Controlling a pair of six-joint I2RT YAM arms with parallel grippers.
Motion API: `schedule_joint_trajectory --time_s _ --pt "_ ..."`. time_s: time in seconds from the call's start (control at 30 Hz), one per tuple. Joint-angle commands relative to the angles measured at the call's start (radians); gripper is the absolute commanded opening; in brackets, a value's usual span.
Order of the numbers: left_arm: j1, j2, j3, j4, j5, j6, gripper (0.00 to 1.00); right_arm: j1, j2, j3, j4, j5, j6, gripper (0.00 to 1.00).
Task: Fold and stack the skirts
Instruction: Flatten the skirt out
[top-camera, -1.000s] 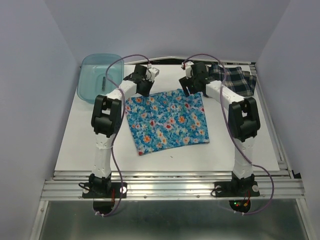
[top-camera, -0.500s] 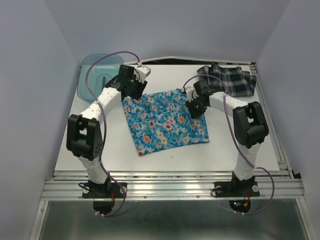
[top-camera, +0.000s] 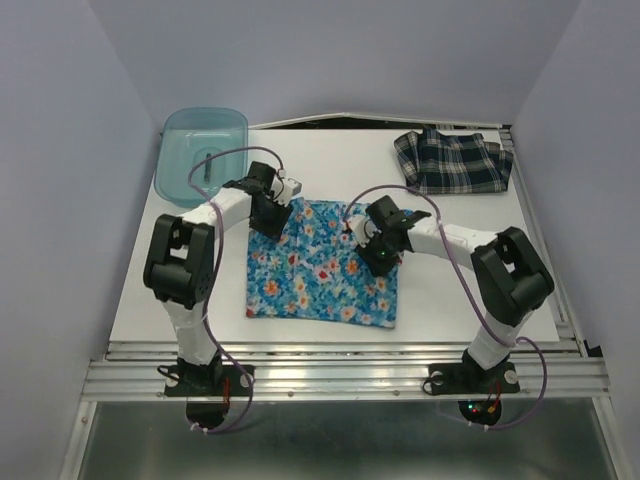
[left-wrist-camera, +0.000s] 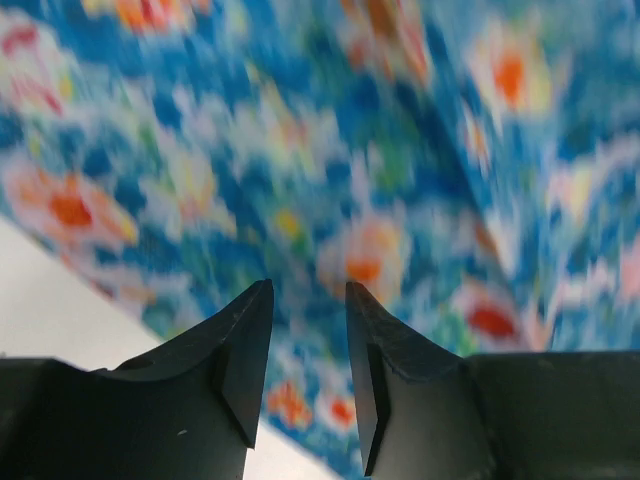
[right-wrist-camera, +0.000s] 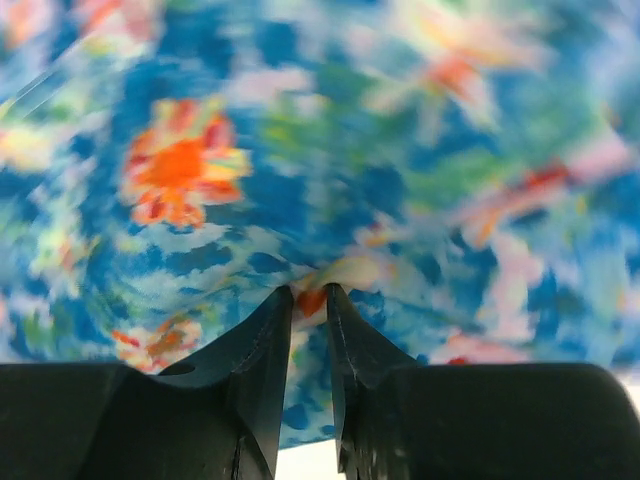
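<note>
The blue floral skirt (top-camera: 320, 270) lies on the white table, spread nearly flat. My left gripper (top-camera: 272, 210) is at its far left corner. Its jaws stand narrowly apart (left-wrist-camera: 308, 290) on blurred floral cloth (left-wrist-camera: 350, 150). My right gripper (top-camera: 383, 258) is over the skirt's right half. It is shut (right-wrist-camera: 308, 292) on a bunched pinch of the floral cloth (right-wrist-camera: 300, 150). The navy-and-white plaid skirt (top-camera: 452, 162) lies crumpled at the far right, away from both grippers.
A translucent teal bin (top-camera: 170, 165) stands at the far left corner with a small dark item inside. The white table (top-camera: 160, 300) ends at a metal rail along the near edge. Grey walls close in both sides.
Both grippers have moved toward the near edge. The floral skirt has shifted nearer and turned. The plaid skirt has come out from behind the right arm.
</note>
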Motion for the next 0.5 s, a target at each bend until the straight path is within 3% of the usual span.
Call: schedule_joint_trajectory --time_s 0.0,0.07,0.17,0.3,0.37,0.47 --pt "-0.001 0.183 0.182 -0.002 -0.004 -0.013 0.46 0.154 0.003 -0.07 -0.16 -0.186 0.047 0.28" --pt "-0.001 0.269 0.293 -0.038 0.009 -0.011 0.45 0.207 -0.024 -0.044 -0.177 -0.274 0.073 0.32" --pt "-0.005 0.489 0.643 -0.115 0.038 -0.007 0.45 0.207 -0.087 0.037 -0.168 -0.373 0.101 0.38" --pt "-0.021 0.66 0.988 -0.219 0.11 0.019 0.46 0.197 -0.162 0.11 -0.161 -0.334 0.134 0.39" --pt "-0.044 0.683 1.083 -0.229 0.125 0.038 0.48 0.131 -0.188 0.144 -0.138 -0.297 0.165 0.39" --pt "-0.056 0.612 1.06 -0.175 0.14 0.021 0.49 0.036 -0.17 0.175 -0.108 -0.26 0.183 0.39"
